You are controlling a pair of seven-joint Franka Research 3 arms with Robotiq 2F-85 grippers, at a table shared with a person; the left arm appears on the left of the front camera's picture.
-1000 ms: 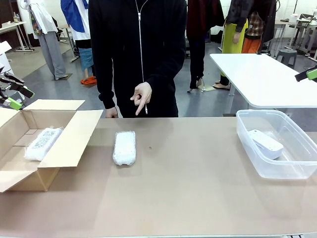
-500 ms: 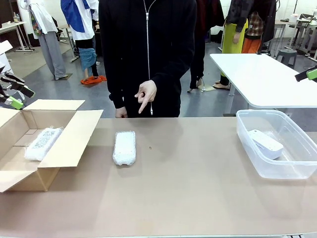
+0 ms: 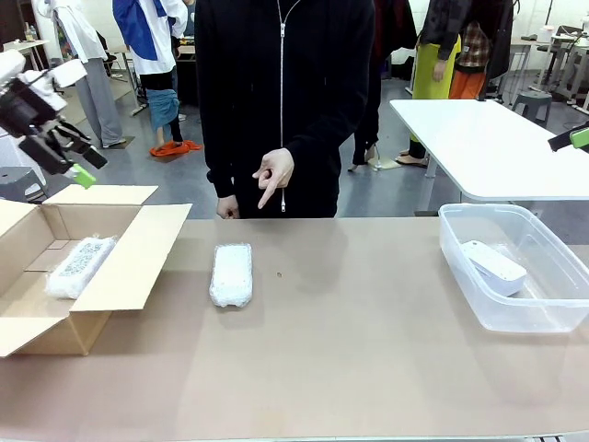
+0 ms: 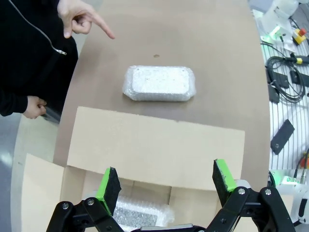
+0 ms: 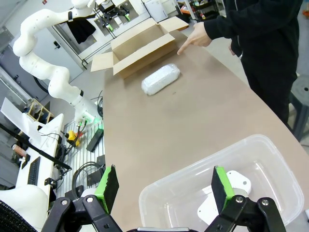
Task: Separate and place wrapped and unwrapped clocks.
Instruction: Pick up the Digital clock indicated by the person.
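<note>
A wrapped clock [image 3: 231,273] is lying on the bare table [image 3: 368,350], a little toward nine o'clock of centre, just beside the open flap of the box [image 3: 120,267] and not touching it. In the left wrist view this clock [image 4: 159,83] is sitting at twelve o'clock of the left gripper [image 4: 166,179], beyond the flap.

A second wrapped clock [image 3: 81,265] is resting inside the box at the table's nine o'clock edge; from the left wrist a corner of it [image 4: 137,212] is showing low between the fingers.

The bare clock [image 3: 493,266] is lying tilted in the clear bin [image 3: 552,322] at three o'clock. In the right wrist view it [image 5: 224,195] is sitting in the bin [image 5: 193,186] directly under the right gripper [image 5: 165,183].

The left gripper [image 3: 69,157] is hanging in the air above the box's far flap, at about ten o'clock of the table; its jaws are standing wide, holding nothing. The right gripper's jaws are also spread wide and empty above the bin; in the front view one green pad [image 3: 578,138] is poking in at the three o'clock edge.

A person in black is standing at twelve o'clock, one hand [image 3: 272,175] pointing a finger down toward the table near the loose wrapped clock, the other hand [image 3: 225,208] hanging at the table edge.
</note>
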